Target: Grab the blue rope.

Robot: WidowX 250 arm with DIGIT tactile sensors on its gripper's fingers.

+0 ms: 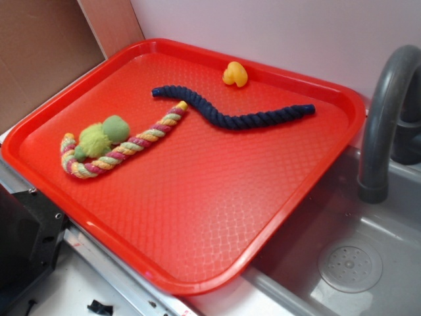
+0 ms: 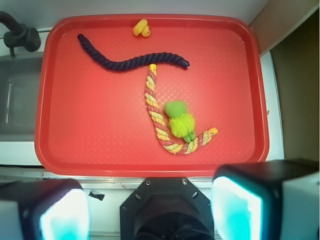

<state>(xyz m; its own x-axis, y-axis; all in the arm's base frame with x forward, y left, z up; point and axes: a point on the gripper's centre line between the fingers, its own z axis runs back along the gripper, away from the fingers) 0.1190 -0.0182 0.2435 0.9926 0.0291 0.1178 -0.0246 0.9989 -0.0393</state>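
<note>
The blue rope (image 1: 230,120) is a dark navy twisted cord lying in a shallow wave across the far part of the red tray (image 1: 217,197). In the wrist view the blue rope (image 2: 125,63) runs along the upper half of the tray (image 2: 90,125). My gripper (image 2: 150,210) hangs high above the tray's near edge, well away from the rope. Its two fingers (image 2: 240,205) stand wide apart at the bottom corners, open, with nothing between them. The exterior view does not show the gripper.
A pastel twisted rope (image 1: 141,141) with a green plush toy (image 1: 105,135) lies left of the blue rope, one end nearly touching it. A yellow toy duck (image 1: 235,74) sits near the far rim. A grey faucet (image 1: 385,112) and sink (image 1: 348,263) are to the right.
</note>
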